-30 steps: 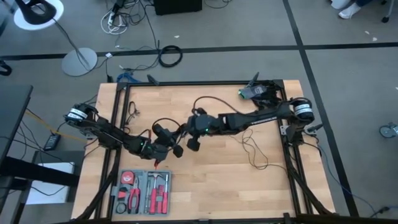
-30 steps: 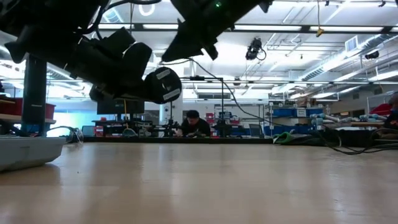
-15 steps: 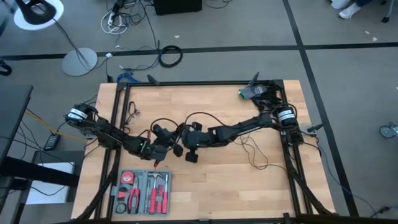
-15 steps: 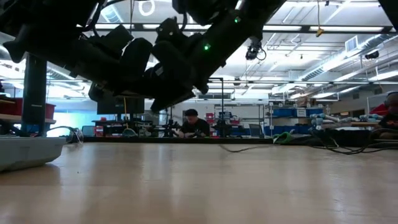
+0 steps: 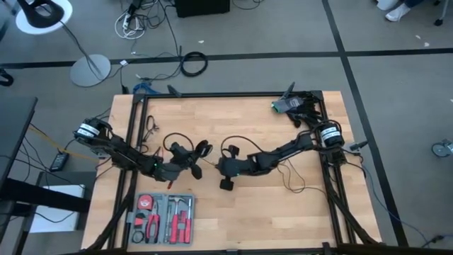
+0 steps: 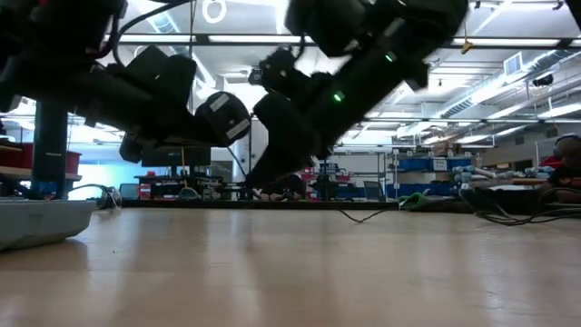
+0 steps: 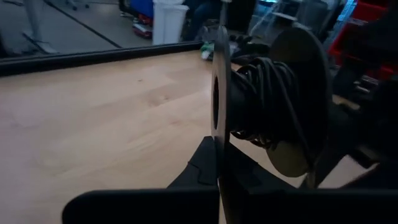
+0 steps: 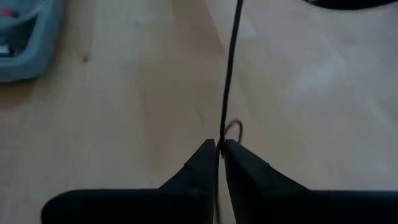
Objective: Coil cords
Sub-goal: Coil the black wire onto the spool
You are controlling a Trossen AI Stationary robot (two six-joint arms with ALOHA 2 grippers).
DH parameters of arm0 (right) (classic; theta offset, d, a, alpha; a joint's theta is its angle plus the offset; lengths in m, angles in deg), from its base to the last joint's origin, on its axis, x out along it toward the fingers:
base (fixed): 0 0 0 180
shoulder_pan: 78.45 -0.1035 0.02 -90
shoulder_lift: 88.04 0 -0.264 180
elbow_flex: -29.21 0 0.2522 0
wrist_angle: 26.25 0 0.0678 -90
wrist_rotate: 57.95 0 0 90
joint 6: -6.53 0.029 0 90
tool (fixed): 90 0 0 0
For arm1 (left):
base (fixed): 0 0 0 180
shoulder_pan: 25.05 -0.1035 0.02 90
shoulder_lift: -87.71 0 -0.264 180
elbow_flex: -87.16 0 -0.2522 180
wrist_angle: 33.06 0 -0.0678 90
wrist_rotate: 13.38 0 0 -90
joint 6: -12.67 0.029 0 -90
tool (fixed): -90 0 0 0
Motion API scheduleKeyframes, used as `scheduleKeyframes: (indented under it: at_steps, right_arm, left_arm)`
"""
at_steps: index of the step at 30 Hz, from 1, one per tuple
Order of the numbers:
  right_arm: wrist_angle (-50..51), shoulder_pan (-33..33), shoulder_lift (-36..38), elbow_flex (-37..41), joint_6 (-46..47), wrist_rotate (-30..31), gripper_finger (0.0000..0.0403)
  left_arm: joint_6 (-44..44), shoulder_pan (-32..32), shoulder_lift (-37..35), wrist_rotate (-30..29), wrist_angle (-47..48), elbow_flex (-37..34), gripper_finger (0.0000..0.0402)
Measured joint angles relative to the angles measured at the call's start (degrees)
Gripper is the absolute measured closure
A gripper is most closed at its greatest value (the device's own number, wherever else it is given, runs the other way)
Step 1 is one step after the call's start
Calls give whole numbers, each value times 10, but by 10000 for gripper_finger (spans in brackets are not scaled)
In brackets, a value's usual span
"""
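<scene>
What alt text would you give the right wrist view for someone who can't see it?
The right gripper pinches a thin black cord between its two dark fingers, just above a pale wooden table. The cord runs straight ahead out of the picture, and a grey tray shows at one corner.

The spool (image 5: pixel 185 157) hangs over the middle of the table (image 5: pixel 233 212), with the tool tray (image 5: pixel 164 219) near it at the front and loose cord (image 5: pixel 290 173) to its right
</scene>
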Motion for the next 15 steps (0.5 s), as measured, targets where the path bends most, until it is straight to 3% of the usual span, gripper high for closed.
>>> scheduleKeyframes:
  at_steps: [8, 15]
  right_arm:
    - [-297, -10, 1, 132, 5, 0, 368]
    - [-396, 8, 1, 198, 43, 17, 367]
  left_arm:
    - [11, -1, 0, 16, -32, -16, 401]
    - [11, -2, 0, 16, -33, -16, 401]
